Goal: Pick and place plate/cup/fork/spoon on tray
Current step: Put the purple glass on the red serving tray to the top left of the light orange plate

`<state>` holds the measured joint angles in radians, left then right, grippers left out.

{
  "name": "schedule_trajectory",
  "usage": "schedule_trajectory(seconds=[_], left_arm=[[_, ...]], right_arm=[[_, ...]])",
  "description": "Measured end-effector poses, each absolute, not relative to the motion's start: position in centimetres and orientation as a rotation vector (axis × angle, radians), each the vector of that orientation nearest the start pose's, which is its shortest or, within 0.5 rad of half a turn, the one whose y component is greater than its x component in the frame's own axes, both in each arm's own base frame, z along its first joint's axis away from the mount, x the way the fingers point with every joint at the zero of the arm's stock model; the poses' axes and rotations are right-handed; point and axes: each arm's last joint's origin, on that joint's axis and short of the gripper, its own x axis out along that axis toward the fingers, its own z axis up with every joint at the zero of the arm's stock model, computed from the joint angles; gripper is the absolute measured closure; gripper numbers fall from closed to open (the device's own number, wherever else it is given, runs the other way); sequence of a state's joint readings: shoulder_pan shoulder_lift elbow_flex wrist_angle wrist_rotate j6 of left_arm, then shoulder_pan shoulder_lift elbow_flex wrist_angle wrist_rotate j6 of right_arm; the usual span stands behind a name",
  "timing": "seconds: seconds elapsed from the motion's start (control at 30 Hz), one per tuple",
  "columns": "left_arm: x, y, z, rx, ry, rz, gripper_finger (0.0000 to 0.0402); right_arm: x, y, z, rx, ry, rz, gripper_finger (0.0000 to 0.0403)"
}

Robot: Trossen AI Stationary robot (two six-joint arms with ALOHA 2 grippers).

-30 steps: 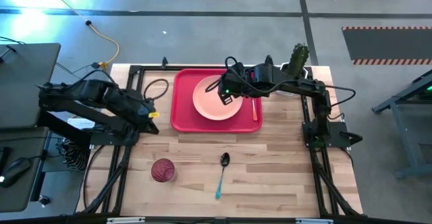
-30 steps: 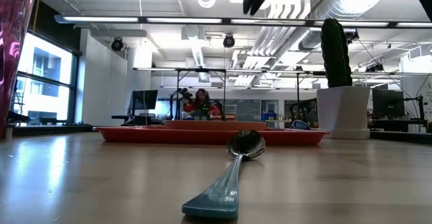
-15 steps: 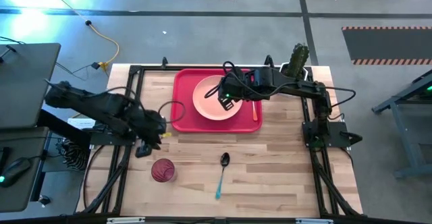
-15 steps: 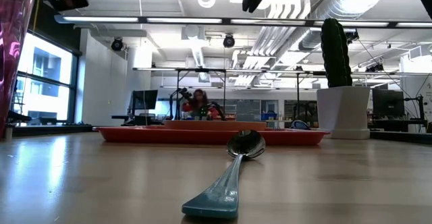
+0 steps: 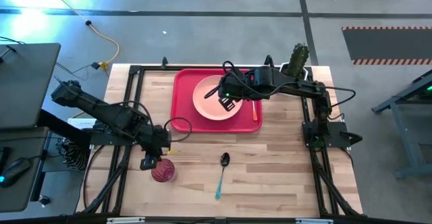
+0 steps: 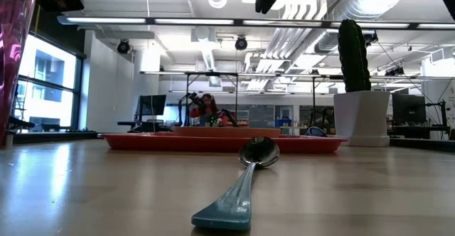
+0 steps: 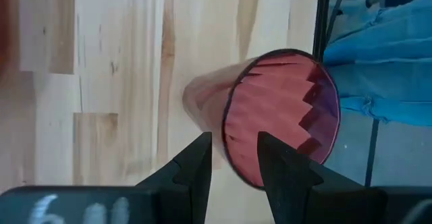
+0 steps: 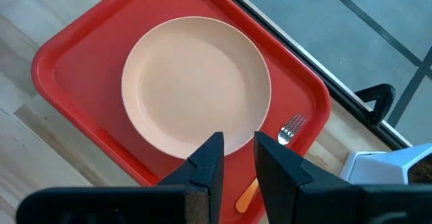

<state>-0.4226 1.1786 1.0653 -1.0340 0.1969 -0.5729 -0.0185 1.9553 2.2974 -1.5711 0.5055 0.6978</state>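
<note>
High view: pale butcher-block table [image 5: 270, 170] of jointed wooden strips, edged by a black metal frame. Glossy red rectangular tray [image 5: 182, 109] with rounded corners and raised rim, at the far middle of the table. Inside it, a round, shallow, matte peach-pink plate [image 5: 206, 102] and, along the tray's right side, a slim fork [image 5: 254, 109] with an orange-red handle. Right gripper [image 5: 228, 102] poised over the plate, fingers slightly parted, holding nothing. Left gripper [image 5: 150, 162] low at the near left, just beside a small dark-red cup [image 5: 163, 171]. Spoon [image 5: 222, 175] with dark metal bowl and teal handle lying on bare wood, near centre. Green cactus [image 5: 298, 59] at the far right corner.

Low view: spoon [image 6: 242, 183] lying lengthwise, shiny rounded bowl farthest, flat teal handle nearest. Tray rim [image 6: 142, 142] a thin red band behind. Translucent magenta cup wall [image 6: 14, 44] at the left edge. Ribbed cactus in a smooth white pot [image 6: 361, 119] at right. A person far off in the room.

Left wrist view: cup [image 7: 283, 116] upright, translucent, faceted inside with pleat-like ridges, thin round rim. Fingers [image 7: 196, 170] open, not yet around the rim, not clamped. Partly cut-off white characters on the black gripper at bottom left.

Right wrist view: plate [image 8: 196, 86], tray [image 8: 61, 69], silver fork tines [image 8: 291, 128]; dark fingers [image 8: 209, 163] narrowly apart, empty, above the plate's edge.
</note>
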Motion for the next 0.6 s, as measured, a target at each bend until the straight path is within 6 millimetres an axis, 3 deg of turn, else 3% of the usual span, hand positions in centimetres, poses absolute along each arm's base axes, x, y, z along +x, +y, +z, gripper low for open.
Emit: schedule_trajectory(seconds=[0.6], left_arm=[[20.3, -10.9, 26.5, -0.354, 1.36, 0.037, 0.0296]], right_arm=[[36.1, -2.0, 39.9, 0.271, 1.006, -0.796, 0.0329]])
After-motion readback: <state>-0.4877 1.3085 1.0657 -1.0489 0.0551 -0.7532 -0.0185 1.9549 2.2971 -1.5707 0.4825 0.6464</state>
